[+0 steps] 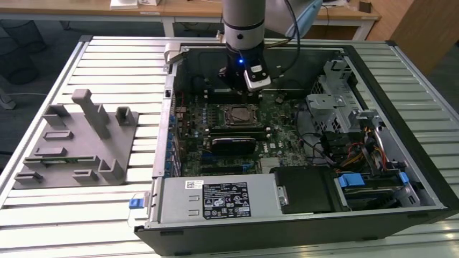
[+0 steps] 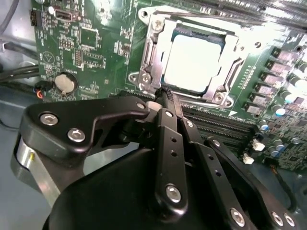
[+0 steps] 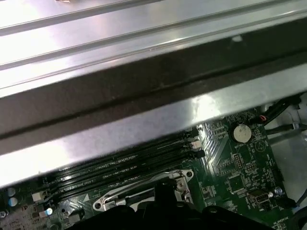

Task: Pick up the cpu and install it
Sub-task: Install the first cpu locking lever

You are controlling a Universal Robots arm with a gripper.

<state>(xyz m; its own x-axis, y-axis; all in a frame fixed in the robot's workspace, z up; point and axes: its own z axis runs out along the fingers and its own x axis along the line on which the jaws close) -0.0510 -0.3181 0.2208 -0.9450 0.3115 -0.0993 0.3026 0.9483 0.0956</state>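
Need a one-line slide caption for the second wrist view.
Cpu seated in the motherboard socket, gripper just beside it.

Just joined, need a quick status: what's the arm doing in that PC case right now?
The single arm is reaching down into the open computer case, above the green motherboard. In the second wrist view the cpu already lies in the metal-framed socket, silvery top up, with the frame open around it. The pincer sits just beside the socket's edge, fingers drawn together with nothing between them. The grey holder block sits outside the case, on the exterior view's left.
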